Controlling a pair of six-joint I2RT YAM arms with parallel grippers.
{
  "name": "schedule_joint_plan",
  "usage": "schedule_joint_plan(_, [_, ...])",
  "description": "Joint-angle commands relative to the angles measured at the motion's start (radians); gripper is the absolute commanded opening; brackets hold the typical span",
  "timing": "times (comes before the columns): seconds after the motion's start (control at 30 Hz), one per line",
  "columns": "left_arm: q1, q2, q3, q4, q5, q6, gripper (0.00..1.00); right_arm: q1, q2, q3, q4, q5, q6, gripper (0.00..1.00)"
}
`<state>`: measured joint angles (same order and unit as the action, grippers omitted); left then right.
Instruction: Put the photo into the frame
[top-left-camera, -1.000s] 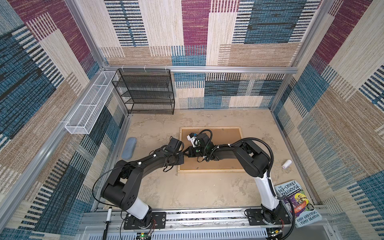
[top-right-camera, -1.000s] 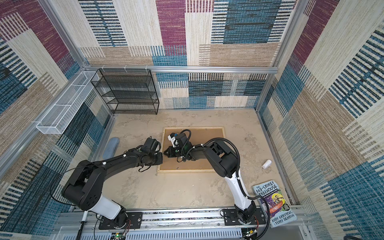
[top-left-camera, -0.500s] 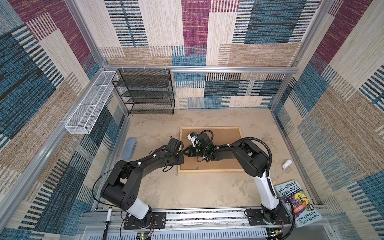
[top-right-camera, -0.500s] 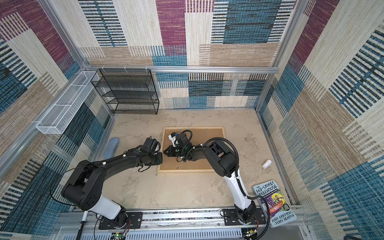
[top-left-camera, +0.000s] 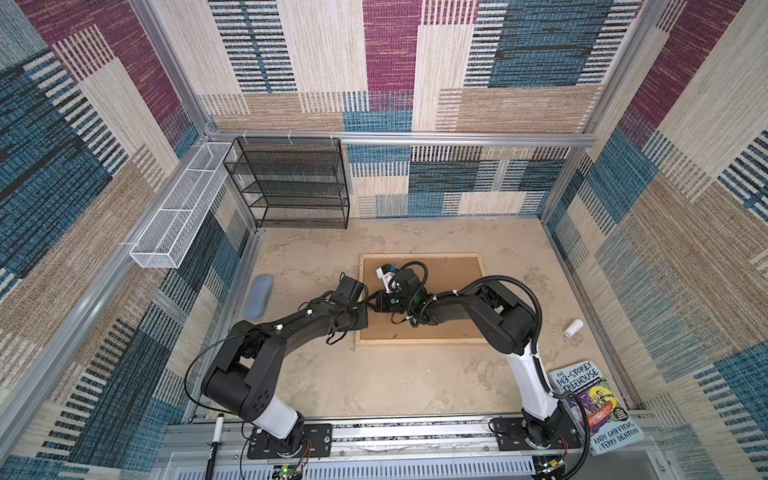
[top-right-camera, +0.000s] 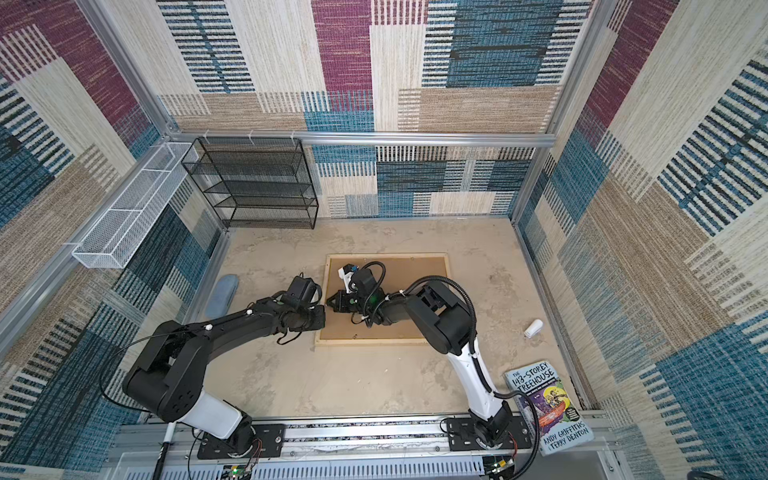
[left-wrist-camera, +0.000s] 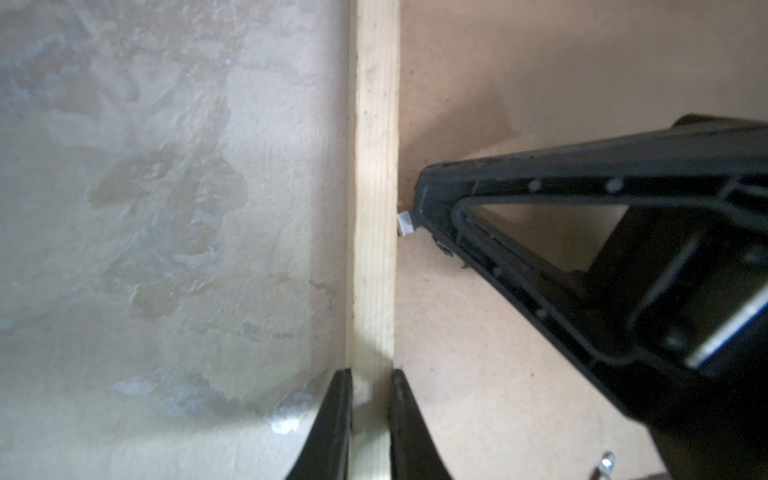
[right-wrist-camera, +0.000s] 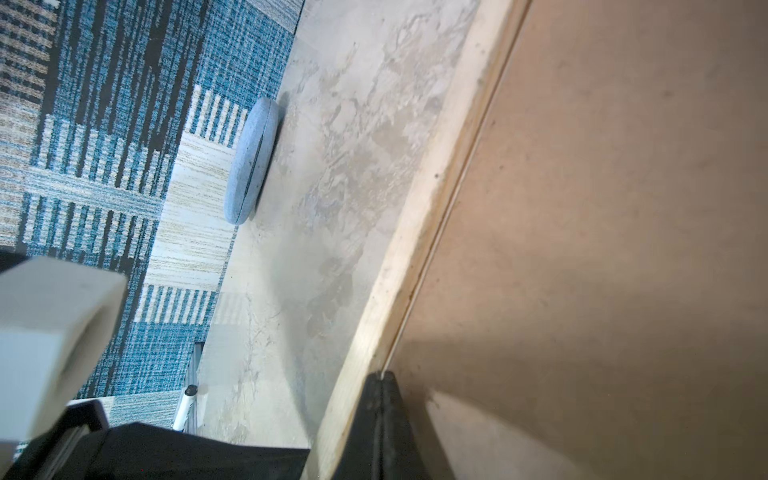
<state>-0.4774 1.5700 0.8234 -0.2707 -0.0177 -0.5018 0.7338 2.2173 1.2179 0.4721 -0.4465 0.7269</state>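
A black mesh rack (top-left-camera: 291, 183) stands in the far-left corner of the bench (top-left-camera: 395, 386), and a white mesh basket (top-left-camera: 178, 208) hangs on the left wall beside it. A blue-grey oval case (top-left-camera: 257, 296) lies along the left edge. Near the right edge rests a small white cylinder (top-left-camera: 572, 328) — well apart from the book (top-left-camera: 594, 411) at the near-right corner. A pen (top-left-camera: 216, 436) lies by the front rail. A brown board (top-left-camera: 449, 274) lies flat mid-bench.

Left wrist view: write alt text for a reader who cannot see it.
The left end effector grips the frame by its pale wooden strip, table on one side, brown backing board on the other. The shut right end effector points at the strip's inner edge.
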Motion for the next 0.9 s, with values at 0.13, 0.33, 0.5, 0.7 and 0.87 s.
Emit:
schedule_joint_plan(0.13, [-0.003,-0.038,-0.038,0.017,0.002,-0.084,0.17,0.034,-0.022,-0.041,-0.182,0.052,0.005,0.0])
schedule_joint_plan(0.33, [-0.01,-0.062,-0.1,0.06,-0.032,-0.191,0.15,0.049,-0.077,-0.065,-0.255,0.13,-0.005,0.0])
schedule_joint_plan(0.5, [-0.029,-0.085,-0.134,0.08,-0.066,-0.258,0.13,0.074,-0.112,-0.058,-0.333,0.203,-0.04,0.0])
schedule_joint_plan(0.7, [-0.056,-0.086,-0.141,0.102,-0.074,-0.29,0.13,0.082,-0.095,-0.011,-0.384,0.24,-0.055,0.0])
schedule_joint_plan(0.87, [-0.064,-0.076,-0.144,0.108,-0.07,-0.294,0.12,0.084,-0.067,0.028,-0.41,0.251,-0.061,0.0])
